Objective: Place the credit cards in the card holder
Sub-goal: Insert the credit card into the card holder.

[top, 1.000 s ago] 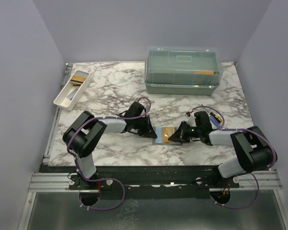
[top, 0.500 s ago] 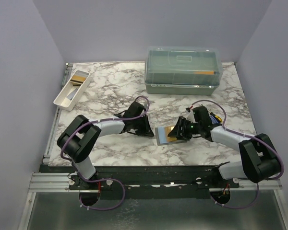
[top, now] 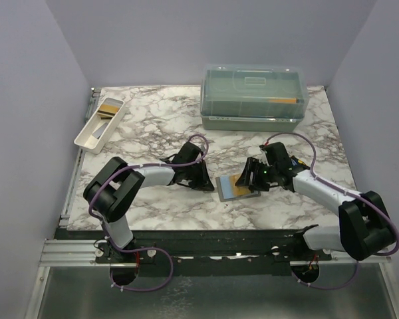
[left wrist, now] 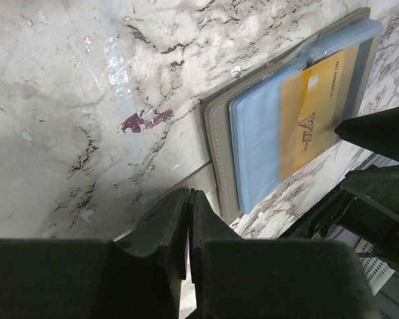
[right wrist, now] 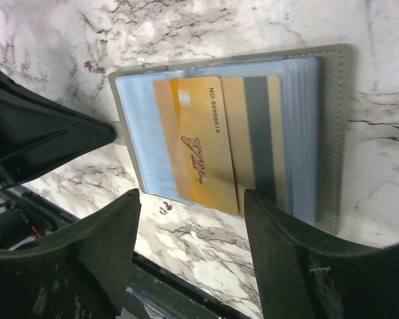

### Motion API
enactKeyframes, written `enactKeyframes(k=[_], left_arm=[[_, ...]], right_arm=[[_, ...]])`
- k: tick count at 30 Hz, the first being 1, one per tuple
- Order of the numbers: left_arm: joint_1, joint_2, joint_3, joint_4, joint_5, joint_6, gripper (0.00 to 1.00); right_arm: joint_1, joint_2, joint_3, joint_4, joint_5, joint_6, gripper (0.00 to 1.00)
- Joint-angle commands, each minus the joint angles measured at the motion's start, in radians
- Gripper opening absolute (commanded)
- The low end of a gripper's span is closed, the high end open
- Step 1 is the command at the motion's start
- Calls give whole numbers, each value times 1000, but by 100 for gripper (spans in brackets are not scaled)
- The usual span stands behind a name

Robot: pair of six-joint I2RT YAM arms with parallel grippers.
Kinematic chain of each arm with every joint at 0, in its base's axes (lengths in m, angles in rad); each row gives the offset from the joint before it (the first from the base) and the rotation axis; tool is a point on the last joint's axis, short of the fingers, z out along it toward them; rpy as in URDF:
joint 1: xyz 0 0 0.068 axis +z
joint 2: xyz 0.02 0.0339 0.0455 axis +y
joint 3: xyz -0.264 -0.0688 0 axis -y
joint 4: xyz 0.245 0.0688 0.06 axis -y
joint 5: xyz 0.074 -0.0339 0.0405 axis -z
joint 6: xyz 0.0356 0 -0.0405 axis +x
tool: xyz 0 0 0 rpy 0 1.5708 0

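From the top camera, the card holder (top: pixel 236 188) lies open on the marbled tabletop (top: pixel 153 133) between my 2 arms. My left gripper (top: pixel 203 181) is at its left edge and my right gripper (top: pixel 243 179) is over it.

My left wrist camera shows my left gripper (left wrist: pixel 189 196) nearly closed, with only a thin slit between its matte black fingers. A grey strap from the stitched olive cover reaches their tips, but I cannot tell whether it is pinched. Glossy blue-grey sleeves fill the card holder (left wrist: pixel 219 133), with a gold card (left wrist: pixel 309 113) on them.

My right wrist camera shows my right gripper (right wrist: pixel 191 199) spread wide and holding nothing. The gold card (right wrist: pixel 199 146) overlaps a second gold card (right wrist: pixel 256 133) that has a dark stripe, and both lie flat on the sleeves.
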Motion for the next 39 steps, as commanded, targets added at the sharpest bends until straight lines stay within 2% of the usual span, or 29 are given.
enactKeyframes(k=[1, 6, 12, 19, 25, 32, 37, 39], left_arm=[[-5, 42, -9, -12, -26, 13, 10], [-5, 42, -9, -14, -20, 15, 10], [-5, 55, 3, -18, -14, 16, 7], [-5, 74, 14, -21, -8, 15, 6], [-6, 91, 25, -21, -3, 16, 6], [-5, 84, 17, -22, -13, 15, 6], [-5, 67, 12, -33, -23, 20, 6], [-5, 56, 12, -39, -30, 23, 6]], right_arm=[[-4, -16, 33, -131, 128, -48, 68], [-4, -4, 52, -104, 116, -80, 68], [-4, 61, 77, -55, 91, -116, 64], [-3, 116, 69, 10, 15, -120, 62], [21, 164, 33, 119, -113, -79, 62], [38, 176, -33, 348, -299, 28, 62], [36, 132, -33, 320, -284, 40, 62], [37, 105, -15, 226, -189, 11, 63]])
